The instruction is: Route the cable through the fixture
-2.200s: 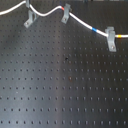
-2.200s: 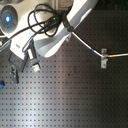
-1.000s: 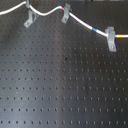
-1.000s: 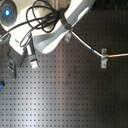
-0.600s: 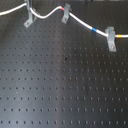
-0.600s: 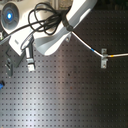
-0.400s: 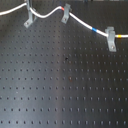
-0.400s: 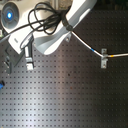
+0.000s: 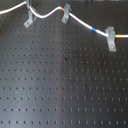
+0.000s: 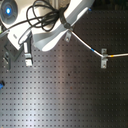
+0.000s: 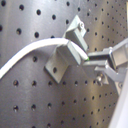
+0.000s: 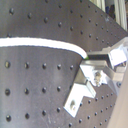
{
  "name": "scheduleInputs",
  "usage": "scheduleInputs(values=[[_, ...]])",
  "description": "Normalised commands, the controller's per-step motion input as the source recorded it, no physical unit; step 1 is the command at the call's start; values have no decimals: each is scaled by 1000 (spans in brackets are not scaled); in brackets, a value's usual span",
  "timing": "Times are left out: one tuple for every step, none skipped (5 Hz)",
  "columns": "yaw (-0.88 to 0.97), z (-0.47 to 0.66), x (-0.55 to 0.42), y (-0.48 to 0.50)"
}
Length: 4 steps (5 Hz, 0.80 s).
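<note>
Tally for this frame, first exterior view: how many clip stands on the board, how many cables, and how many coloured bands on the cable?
Clip stands: 3, at the first exterior view's left, middle and right
Cable: 1
Coloured bands: 3, red-orange, blue and yellow
Total: 7

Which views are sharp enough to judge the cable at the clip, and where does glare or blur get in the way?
First wrist view: clip and cable close and fairly clear, with a bright sheen on the board. Second wrist view: cable readable, edges soft. First exterior view: evenly lit but soft and coarse. Second exterior view: a glowing light at the top corner, and the arm hides that clip.
</note>
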Motion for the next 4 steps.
scheduleInputs(values=[[29, 281, -108, -9], [-186, 388, -168, 39], [-371, 366, -168, -145], [-123, 1, -25, -32]])
